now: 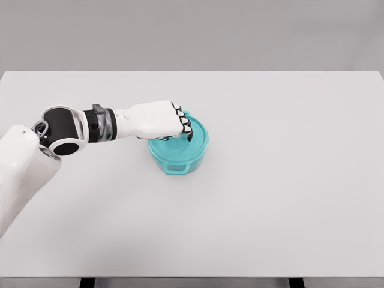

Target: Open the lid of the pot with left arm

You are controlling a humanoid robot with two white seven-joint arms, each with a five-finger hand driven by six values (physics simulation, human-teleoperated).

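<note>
1. The pot (180,157) looks like smooth teal plastic with a soft sheen.
2. The left hand (161,120) has a glossy white shell; its fingers (182,120) show black joints.
3. The worktop (270,198) at 4 o'clock is matt, pale grey and smooth.

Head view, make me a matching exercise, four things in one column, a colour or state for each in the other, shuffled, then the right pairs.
Things:
1. pot
2. left hand
3. table
4. left wrist joint

Descriptions:
A. plain white, flat
B. teal
C. white, fingers curled over the pot's top
D. dark grey and black

Pairs: 1-B, 2-C, 3-A, 4-D
</note>
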